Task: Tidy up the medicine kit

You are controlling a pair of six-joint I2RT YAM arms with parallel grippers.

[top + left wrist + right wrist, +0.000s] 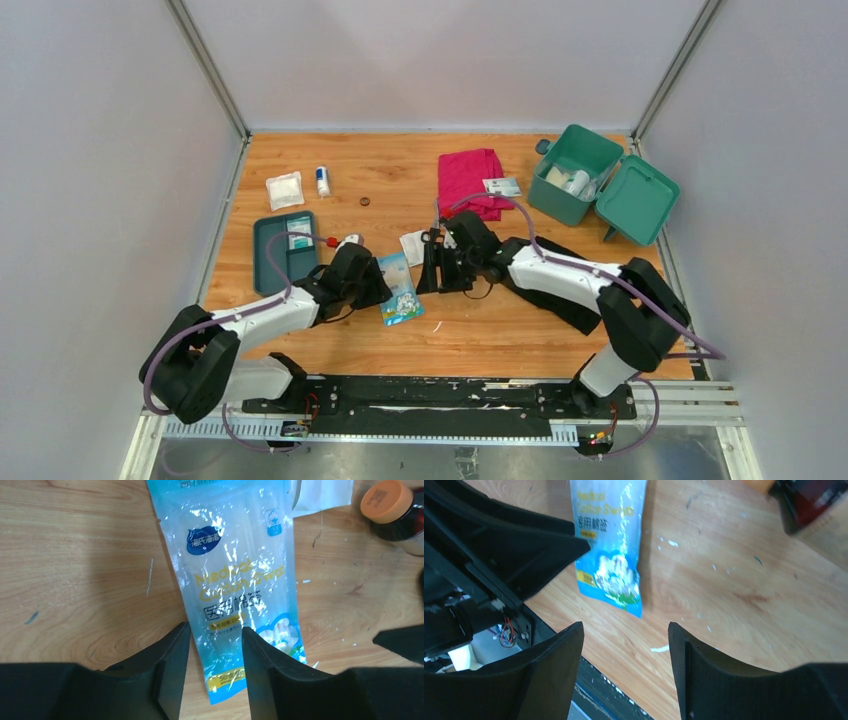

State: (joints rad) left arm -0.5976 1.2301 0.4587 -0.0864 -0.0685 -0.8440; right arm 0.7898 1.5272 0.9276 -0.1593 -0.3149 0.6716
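The medicine kit [573, 181], a teal-green box, stands at the back right with its lid [637, 199] swung open and a few small items inside. A blue and clear packet of cotton swabs [400, 290] lies flat at mid table between both grippers. My left gripper [214, 630] is open and low over the packet [235, 580], one finger at the packet's left edge and the other over its middle. My right gripper [626, 630] is open over bare wood with nothing between its fingers, the packet [611, 545] just ahead of it.
A dark bottle with an orange cap [392, 507] stands near the packet, beside a white sachet [413, 246]. A dark-teal tray [270, 250], gauze [284, 190] and a small bottle [322, 181] are at the left. A pink cloth [468, 180] lies at the back, a black cloth [578, 312] under the right arm.
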